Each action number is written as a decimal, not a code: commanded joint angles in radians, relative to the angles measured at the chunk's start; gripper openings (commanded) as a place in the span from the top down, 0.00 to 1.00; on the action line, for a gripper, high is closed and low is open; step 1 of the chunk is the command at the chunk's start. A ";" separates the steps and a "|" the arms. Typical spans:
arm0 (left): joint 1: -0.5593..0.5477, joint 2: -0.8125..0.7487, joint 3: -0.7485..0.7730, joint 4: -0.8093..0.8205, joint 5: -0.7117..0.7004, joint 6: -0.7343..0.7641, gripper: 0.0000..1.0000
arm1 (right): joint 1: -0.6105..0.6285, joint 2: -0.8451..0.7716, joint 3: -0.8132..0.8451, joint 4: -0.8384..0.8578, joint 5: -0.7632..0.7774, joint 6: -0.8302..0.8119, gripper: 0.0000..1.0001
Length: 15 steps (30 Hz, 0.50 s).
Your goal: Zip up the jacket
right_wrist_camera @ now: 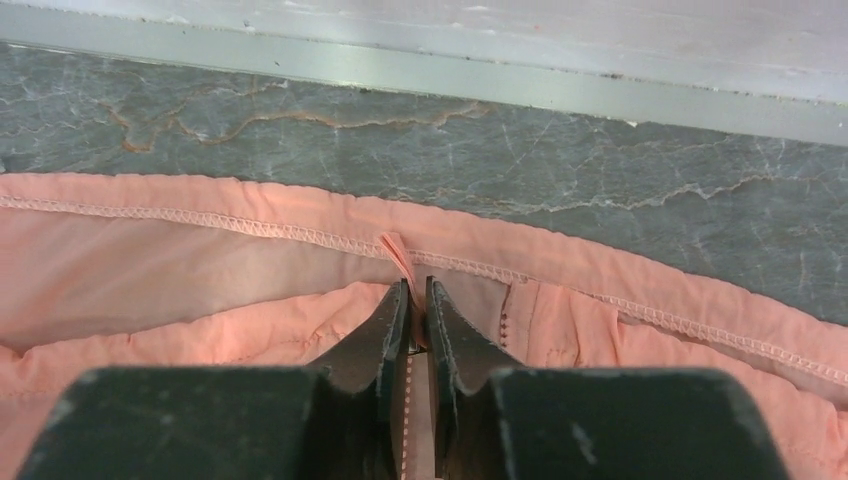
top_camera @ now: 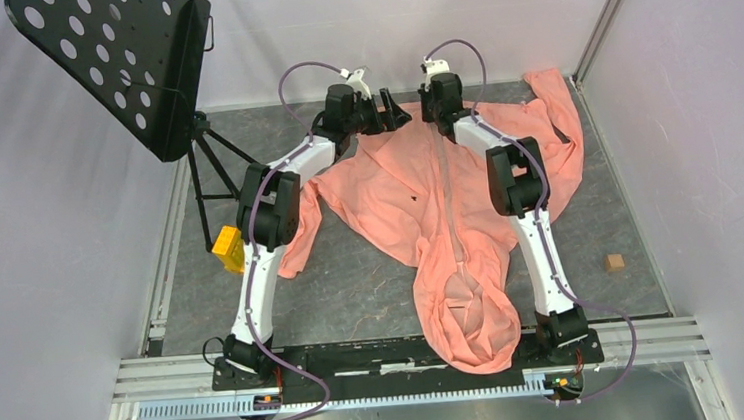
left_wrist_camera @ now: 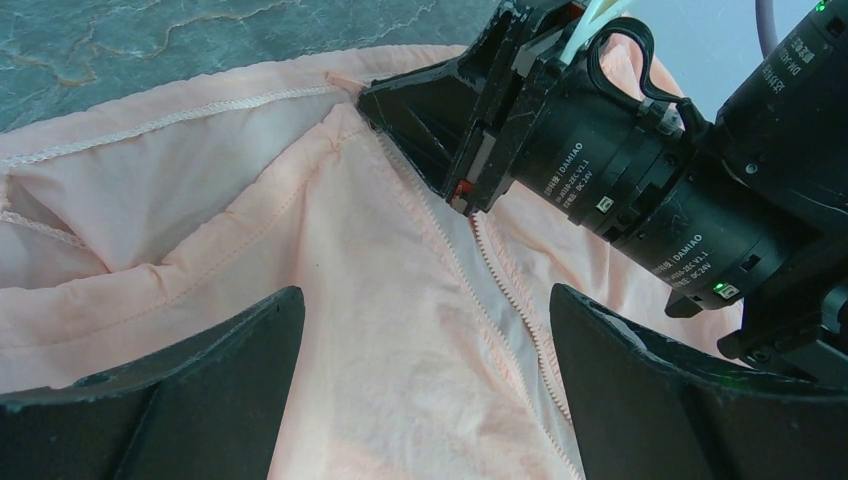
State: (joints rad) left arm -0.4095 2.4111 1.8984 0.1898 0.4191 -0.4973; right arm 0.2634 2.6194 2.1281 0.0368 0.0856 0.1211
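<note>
The salmon-pink jacket [top_camera: 397, 198] lies flat, hood toward the near edge and hem at the far side, with a small dark mark [top_camera: 413, 199]. Its paler zipper strip [top_camera: 447, 199] runs down the middle. In the left wrist view the two rows of zipper teeth [left_wrist_camera: 500, 285] lie apart. My right gripper [top_camera: 438, 117] is at the hem, shut on the zipper pull, whose pink tab [right_wrist_camera: 396, 252] sticks out past the fingertips [right_wrist_camera: 400, 300]. My left gripper [top_camera: 392, 108] is open and empty, hovering over the fabric [left_wrist_camera: 425, 300] just left of the zipper, close to the right gripper [left_wrist_camera: 400, 110].
A black perforated music stand [top_camera: 125, 59] stands at the back left, with a yellow object [top_camera: 228, 247] by its tripod. A small wooden block [top_camera: 613, 262] lies at the right. The back wall's metal edge [right_wrist_camera: 400, 70] runs just beyond the hem.
</note>
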 commanded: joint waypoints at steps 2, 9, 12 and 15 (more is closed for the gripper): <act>0.004 -0.062 0.005 0.050 0.018 -0.035 0.03 | 0.000 -0.042 -0.009 0.102 0.013 -0.003 0.90; 0.003 -0.007 0.105 -0.021 0.040 0.014 0.01 | -0.006 -0.165 -0.111 0.209 -0.081 0.098 1.00; 0.004 0.038 0.208 -0.102 0.059 0.077 0.00 | -0.012 -0.218 -0.161 0.243 -0.130 0.147 1.00; 0.004 0.074 0.291 -0.158 0.084 0.146 0.00 | -0.021 -0.255 -0.183 0.241 -0.151 0.166 1.00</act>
State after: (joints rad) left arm -0.4095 2.4474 2.0647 0.0978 0.4500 -0.4664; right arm 0.2550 2.4947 1.9652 0.1864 -0.0017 0.2249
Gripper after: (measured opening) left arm 0.994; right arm 0.010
